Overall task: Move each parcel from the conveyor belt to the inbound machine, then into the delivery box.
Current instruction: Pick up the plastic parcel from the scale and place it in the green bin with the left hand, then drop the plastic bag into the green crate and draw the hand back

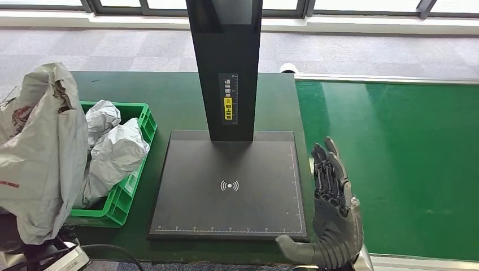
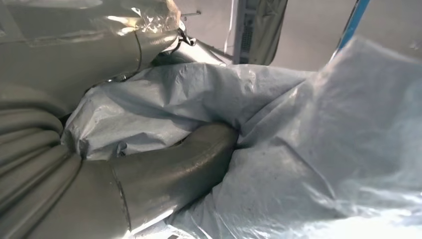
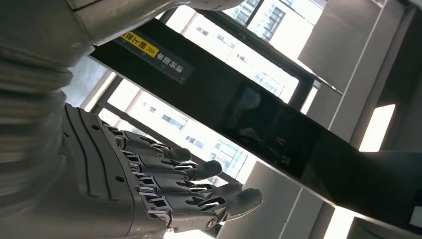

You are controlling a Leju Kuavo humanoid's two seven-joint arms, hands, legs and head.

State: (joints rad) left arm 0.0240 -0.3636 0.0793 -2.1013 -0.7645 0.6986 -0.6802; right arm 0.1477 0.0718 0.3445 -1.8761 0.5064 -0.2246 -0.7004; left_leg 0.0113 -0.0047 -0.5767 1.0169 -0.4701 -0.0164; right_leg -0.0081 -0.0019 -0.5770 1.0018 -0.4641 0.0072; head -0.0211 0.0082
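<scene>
Holding a grey parcel bag over the green delivery box, the left hand grips it. The right hand beside the scanner plate is empty, fingers straight.

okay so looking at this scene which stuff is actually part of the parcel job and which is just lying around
Part of the job:
- grey parcel held in the left hand
- inbound machine, its plate bare
- green delivery box, holding grey parcels
- conveyor belt
- right hand, open

Part of the robot, not just lying about:
- black cable at the table edge
</scene>
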